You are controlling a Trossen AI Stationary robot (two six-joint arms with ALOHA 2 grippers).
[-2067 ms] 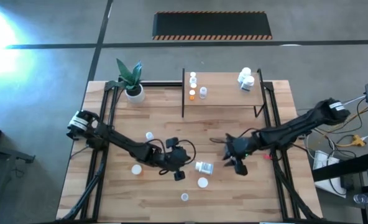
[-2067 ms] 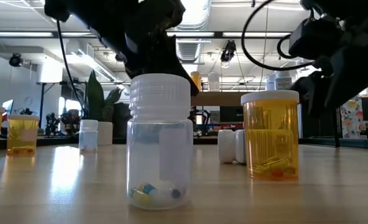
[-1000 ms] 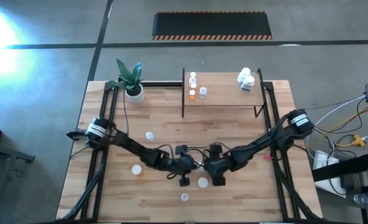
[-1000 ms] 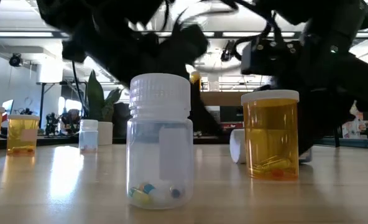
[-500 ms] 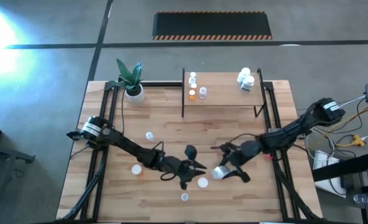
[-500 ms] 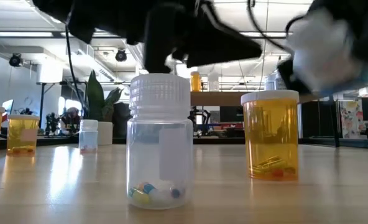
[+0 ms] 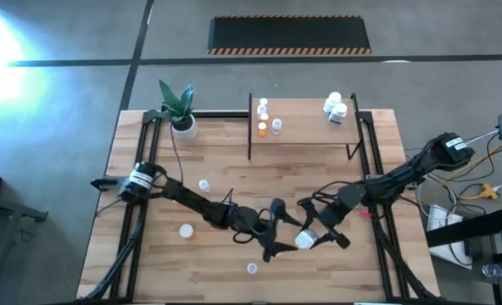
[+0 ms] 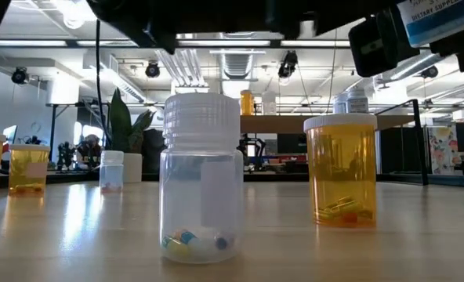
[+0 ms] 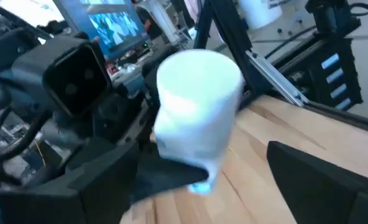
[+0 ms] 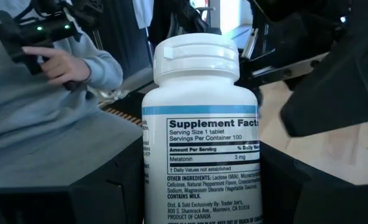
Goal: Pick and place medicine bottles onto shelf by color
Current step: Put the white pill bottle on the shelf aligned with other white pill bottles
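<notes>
A white medicine bottle (image 7: 303,241) with a printed label (image 10: 202,149) hangs over the middle of the table, and my right gripper (image 7: 313,236) is shut on it. My left gripper (image 7: 276,229) stands open just to its left, facing the bottle's white cap (image 9: 196,74), its fingers wide apart and clear of the bottle. The shelf (image 7: 306,140) stands at the table's far side with small bottles (image 7: 263,108) on its left part and white ones (image 7: 336,108) on its right. A clear bottle (image 8: 202,180) and an orange one (image 8: 340,168) stand upright on the table near the front edge. My right gripper pinches the white bottle's body (image 10: 162,193) between its two fingers, one on each side. The fingers come level from the table's right and lie along the bottle. Its cap (image 10: 196,59) sticks out past the fingertips toward my left gripper. The bottle is lifted clear of the table.
More bottles stand on the table's left half (image 7: 203,185) (image 7: 186,230) and one at the front (image 7: 251,268). A white plant pot (image 7: 182,126) is at the far left corner. Beyond the table a person's hand (image 10: 59,62) holds a device.
Both grippers met over the white bottle lying mid-table. My right gripper has taken it and lifted it clear, tipping level. My left gripper has risen, moved toward the right, rolled and opened wide.
</notes>
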